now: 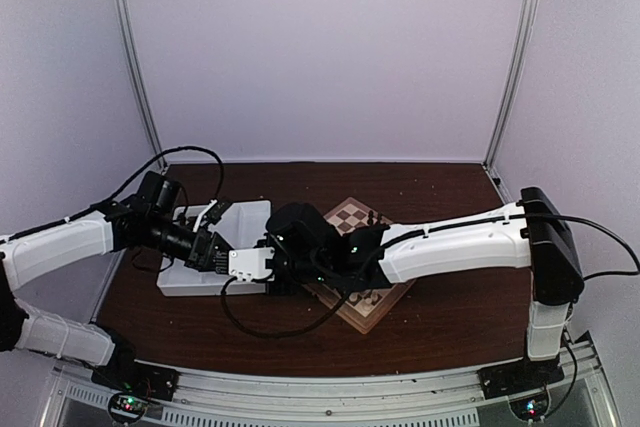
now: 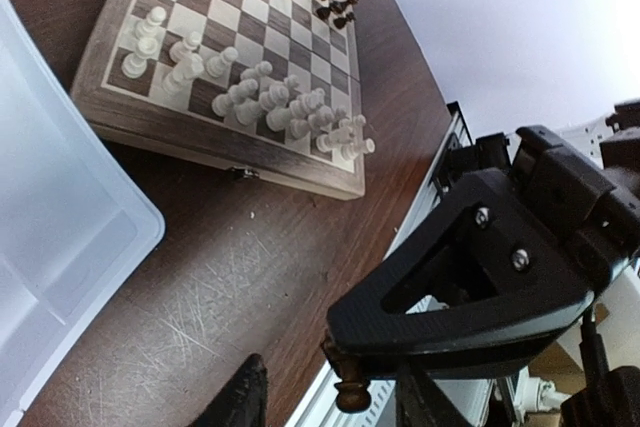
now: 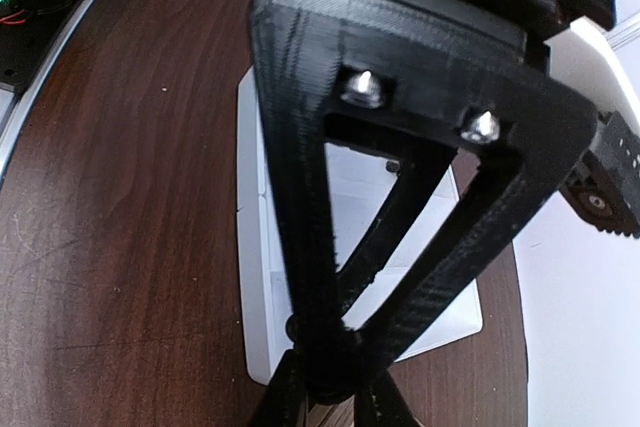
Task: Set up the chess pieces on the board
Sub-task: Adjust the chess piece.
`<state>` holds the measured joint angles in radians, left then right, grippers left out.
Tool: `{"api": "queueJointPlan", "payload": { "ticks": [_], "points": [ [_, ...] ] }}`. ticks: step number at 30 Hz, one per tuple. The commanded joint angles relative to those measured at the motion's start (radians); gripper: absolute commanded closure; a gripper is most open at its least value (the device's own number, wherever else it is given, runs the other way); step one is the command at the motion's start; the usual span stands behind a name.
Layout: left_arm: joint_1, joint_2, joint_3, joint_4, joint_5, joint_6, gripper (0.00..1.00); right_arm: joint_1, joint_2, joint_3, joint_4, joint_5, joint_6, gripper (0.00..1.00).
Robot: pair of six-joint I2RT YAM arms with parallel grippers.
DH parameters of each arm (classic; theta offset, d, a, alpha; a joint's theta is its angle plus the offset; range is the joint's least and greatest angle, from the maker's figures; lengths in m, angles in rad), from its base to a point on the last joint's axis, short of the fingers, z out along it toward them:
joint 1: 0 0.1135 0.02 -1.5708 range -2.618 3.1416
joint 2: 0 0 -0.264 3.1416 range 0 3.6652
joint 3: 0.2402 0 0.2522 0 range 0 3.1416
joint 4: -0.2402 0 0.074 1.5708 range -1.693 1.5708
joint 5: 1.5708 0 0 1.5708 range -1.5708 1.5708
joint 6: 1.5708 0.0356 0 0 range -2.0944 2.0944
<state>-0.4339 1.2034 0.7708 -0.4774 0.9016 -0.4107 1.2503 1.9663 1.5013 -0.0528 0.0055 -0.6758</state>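
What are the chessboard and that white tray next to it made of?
The chessboard looks like wood: grain shows in its tan rim and in its light and dark brown squares, and the finish seems fairly matte. The white tray looks like plastic: it is smooth and slightly see-through, with rounded moulded corners.

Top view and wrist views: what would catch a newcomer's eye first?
The left gripper and right gripper meet above the table, over the right end of the white tray. In the left wrist view, the right gripper pinches a dark chess piece, and cream pieces stand in rows along one board edge.
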Motion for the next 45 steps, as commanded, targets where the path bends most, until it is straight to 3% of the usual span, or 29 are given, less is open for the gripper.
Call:
{"api": "queueJointPlan", "payload": {
  "ticks": [1,9,16,23,38,45],
  "points": [
    [0.001,-0.114,-0.070,0.201,-0.128,-0.091,0.52,0.008,-0.008,-0.034,0.050,0.018,0.056,0.95],
    [0.001,-0.314,-0.261,0.544,-0.220,-0.234,0.46,0.003,-0.037,-0.079,0.165,0.033,0.176,0.94],
    [0.001,-0.439,-0.327,0.619,-0.305,-0.245,0.46,-0.006,-0.069,-0.073,0.216,0.032,0.359,0.94],
    [0.000,-0.413,-0.323,0.682,-0.274,-0.273,0.54,-0.008,-0.076,-0.048,0.219,0.047,0.466,0.93],
    [-0.014,-0.331,-0.313,0.758,-0.171,-0.293,0.50,-0.015,-0.061,-0.002,0.198,0.084,0.513,0.91],
    [-0.023,-0.297,-0.306,0.775,-0.142,-0.293,0.60,-0.021,-0.048,0.009,0.194,0.087,0.519,0.91]
  ]
}}
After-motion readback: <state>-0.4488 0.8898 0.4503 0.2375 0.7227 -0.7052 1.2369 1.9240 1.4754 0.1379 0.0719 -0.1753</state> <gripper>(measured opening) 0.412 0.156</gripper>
